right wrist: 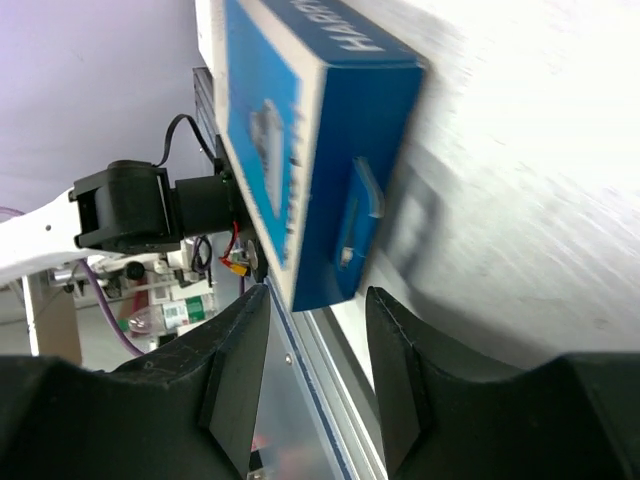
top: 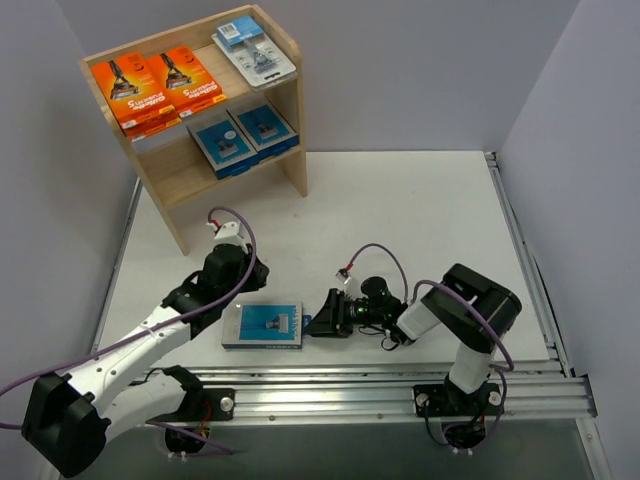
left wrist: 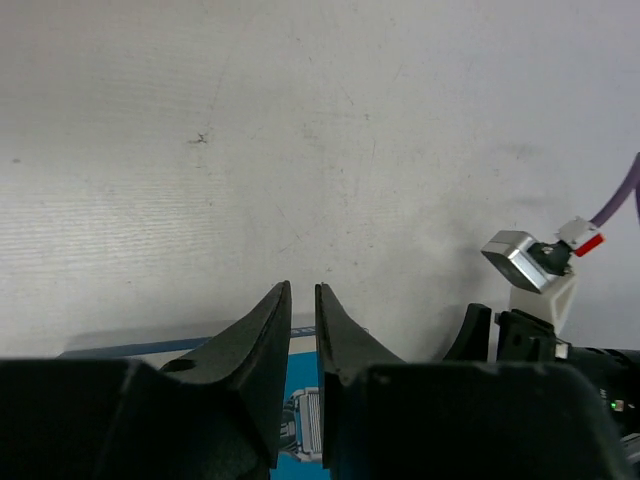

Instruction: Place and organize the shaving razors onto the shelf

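Item: loose grey-and-blue razor box point(top: 262, 325), 1 pc, lying flat on table point(top: 420, 220) near the front edge, picture side up, btwn the two arms. Long axis: runs left-right, i.e. from one gripper towards the other. Right gripper point(right wrist: 316, 292): low, level w/ the table, pointing left along that axis; fingers apart, the box's right short end just ahead of the gap, no contact visible in wrist view. Left gripper point(left wrist: 303, 288): above and just behind the box's middle, fingers almost together w/ only a thin slit, nothing in it; box edge shows beneath the tips. Destination: shelf point(top: 295, 130), far-left corner, well apart from the box, on the left arm's side. Stock already on it: orange boxes point(top: 155, 85) and clear blister pack point(top: 255, 48) on top tier; two grey-and-blue boxes point(top: 240, 138) on lower tier. Judgement: right arm is lined up for an end-on pinch; left arm is the nearer one to the shelf for the carry.
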